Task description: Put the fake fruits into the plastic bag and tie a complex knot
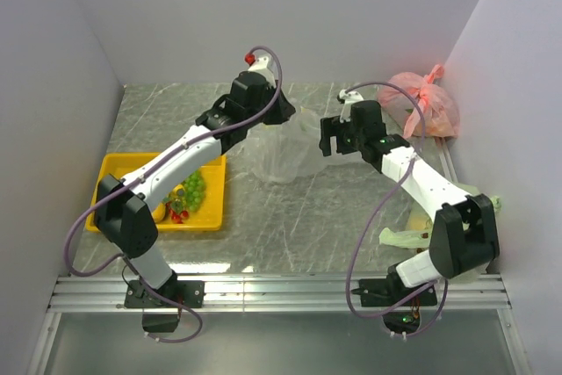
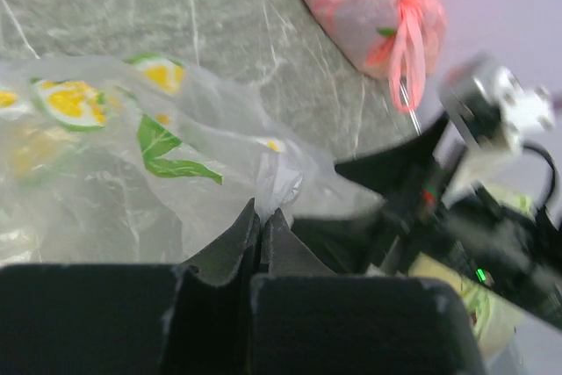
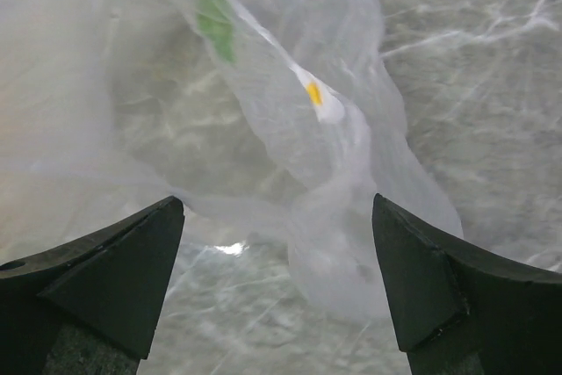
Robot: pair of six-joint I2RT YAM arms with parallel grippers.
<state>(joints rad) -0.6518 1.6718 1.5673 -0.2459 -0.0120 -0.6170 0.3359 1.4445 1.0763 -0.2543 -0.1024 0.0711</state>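
Over the far tabletop (image 1: 290, 217), left fingers (image 2: 230, 250) clamp the plastic bag (image 2: 132, 173); right fingers (image 3: 114, 261) stand wide apart beside it.

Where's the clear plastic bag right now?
In the top view, the plastic bag lies mid-table toward the back, right of the yellow tray. It sits between the left tool, which pinches its edge, and the open right tool.

A desk (image 1: 290, 217) with a grey, white-veined marble-look top stands boxed in by a plain pale back wall (image 1: 281, 6), left wall (image 1: 44, 85) and right wall (image 1: 518, 59). Aluminium rails (image 1: 281, 292) run along its near edge, and soft light glints on the surface just beyond them.
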